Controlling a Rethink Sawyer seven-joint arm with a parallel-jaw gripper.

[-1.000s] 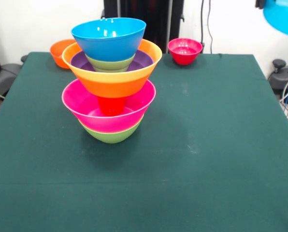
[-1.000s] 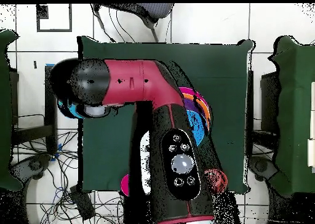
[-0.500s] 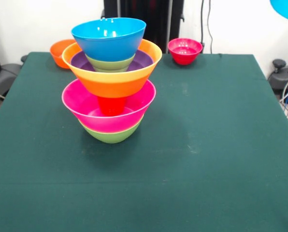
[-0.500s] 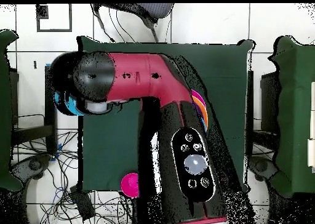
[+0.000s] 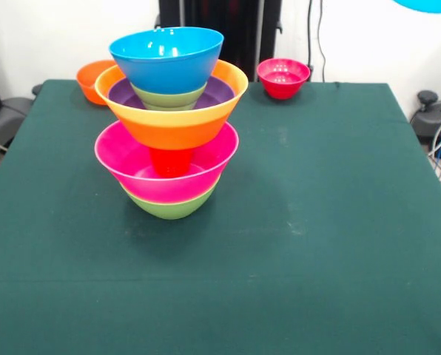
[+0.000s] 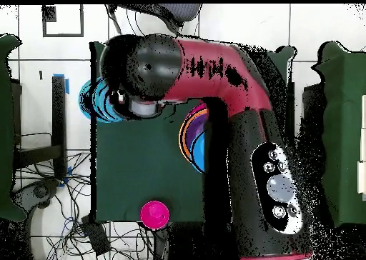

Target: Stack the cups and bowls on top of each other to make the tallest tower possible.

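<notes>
We see the tower (image 5: 170, 118) standing on the green table (image 5: 317, 222), with a small orange bowl (image 5: 93, 80) at its 10 o'clock and a small red-pink bowl (image 5: 283, 78) at 2 o'clock. We cannot tell the gripper's state beneath the red arm (image 6: 214, 71).

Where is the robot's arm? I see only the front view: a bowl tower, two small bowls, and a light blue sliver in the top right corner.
Observer: The overhead view shows the red and black arm bent across the dark green table, covering most of the tower of bright plastic bowls.
Operator: And the blue sliver?
Observer: It is a glossy round bright blue plastic bowl under the arm's end, straddling the table's side edge.
Operator: Is the claw holding it?
Observer: The overhead view cannot settle that: the arm's thick end covers the claw.
</notes>
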